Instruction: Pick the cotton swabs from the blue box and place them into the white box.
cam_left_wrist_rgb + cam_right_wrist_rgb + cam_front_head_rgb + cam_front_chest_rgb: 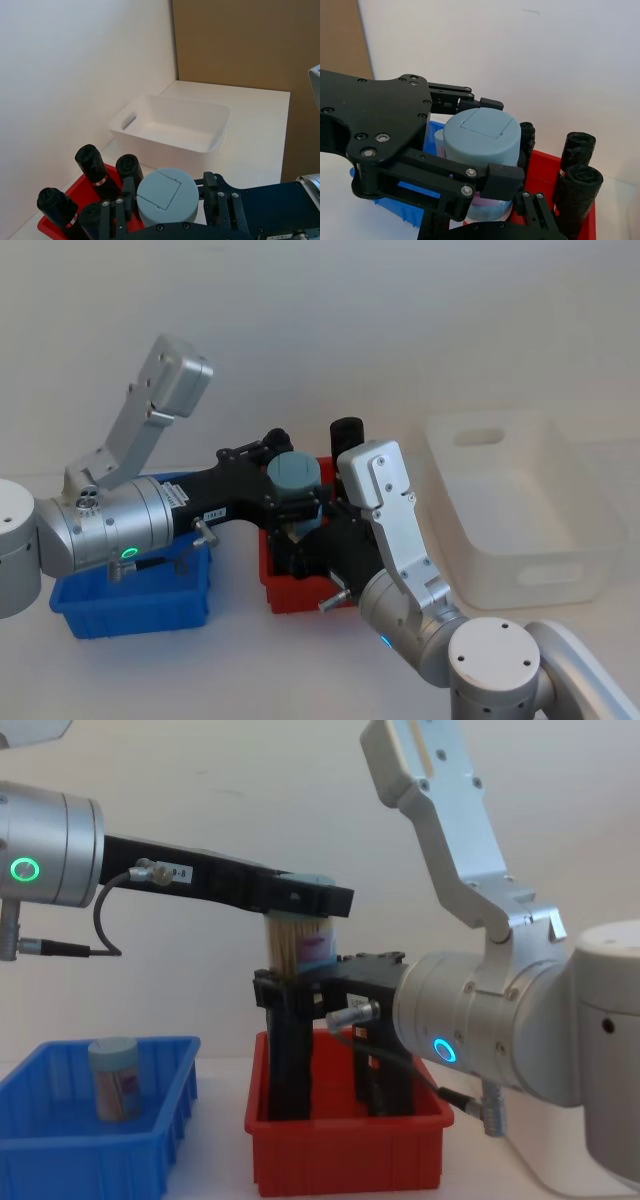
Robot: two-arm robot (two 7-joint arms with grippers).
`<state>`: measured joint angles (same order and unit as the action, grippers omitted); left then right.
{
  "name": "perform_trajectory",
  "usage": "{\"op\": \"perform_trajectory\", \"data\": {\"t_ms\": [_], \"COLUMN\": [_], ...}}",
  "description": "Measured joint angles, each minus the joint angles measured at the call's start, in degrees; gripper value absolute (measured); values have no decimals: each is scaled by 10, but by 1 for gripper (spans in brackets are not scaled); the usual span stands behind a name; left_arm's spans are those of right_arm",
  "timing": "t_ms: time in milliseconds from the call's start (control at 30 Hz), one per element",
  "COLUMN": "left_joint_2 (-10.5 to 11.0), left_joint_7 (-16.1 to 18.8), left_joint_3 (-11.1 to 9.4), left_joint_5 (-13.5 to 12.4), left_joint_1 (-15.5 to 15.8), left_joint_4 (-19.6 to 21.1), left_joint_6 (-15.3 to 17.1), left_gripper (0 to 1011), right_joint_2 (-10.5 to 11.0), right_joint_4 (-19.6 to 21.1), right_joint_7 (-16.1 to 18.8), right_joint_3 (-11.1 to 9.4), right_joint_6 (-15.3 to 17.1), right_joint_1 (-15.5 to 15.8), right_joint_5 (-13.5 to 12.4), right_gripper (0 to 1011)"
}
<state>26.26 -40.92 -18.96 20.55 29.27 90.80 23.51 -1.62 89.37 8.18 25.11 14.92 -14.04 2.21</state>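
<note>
Flanks a jar [298,942] just under its pale blue lid with the left gripper [300,902], now opening, high above the red bin [345,1160]. Has the right gripper [300,988] right beneath, at the jar's base; cannot tell whether it grasps the jar or only flanks it. Leaves bare table [235,660] between the red bin and the blue box [40,1160] at 9 o'clock, and again towards the white box [520,570] at 3 o'clock, with the wall close beyond at 12. Packs the red bin with upright black rolls [90,162], their tops close below the jar and beside the right gripper. Shows from the chest a second jar [113,1078] standing in the blue box, towards its 3 o'clock wall; from the head, lays the left arm across much of that box. Shows from the left wrist the white box's smooth hollow and the slot in its left wall. Shows from the right wrist a square flap outline on the lid and a pink band low on the jar. Bears a blue-and-pink label on the jar, red-and-white bands on the rolls and a small white tag on the left arm, all too small to read.
</note>
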Motion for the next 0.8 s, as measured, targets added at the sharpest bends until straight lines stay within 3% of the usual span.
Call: {"op": "perform_trajectory", "data": {"t_ms": [200,800], "left_joint_2": [0,0], "left_joint_7": [0,-1], "left_joint_3": [0,0], "left_joint_5": [0,0], "left_joint_1": [0,0], "left_joint_4": [0,0], "left_joint_6": [0,0], "left_gripper": [1003,1004], "right_joint_2": [0,14], "right_joint_4": [2,31], "right_joint_7": [0,-24], "right_joint_3": [0,-5], "right_joint_6": [0,4], "right_joint_1": [1,25], "right_joint_5": [1,-5], "right_gripper": [622,622]}}
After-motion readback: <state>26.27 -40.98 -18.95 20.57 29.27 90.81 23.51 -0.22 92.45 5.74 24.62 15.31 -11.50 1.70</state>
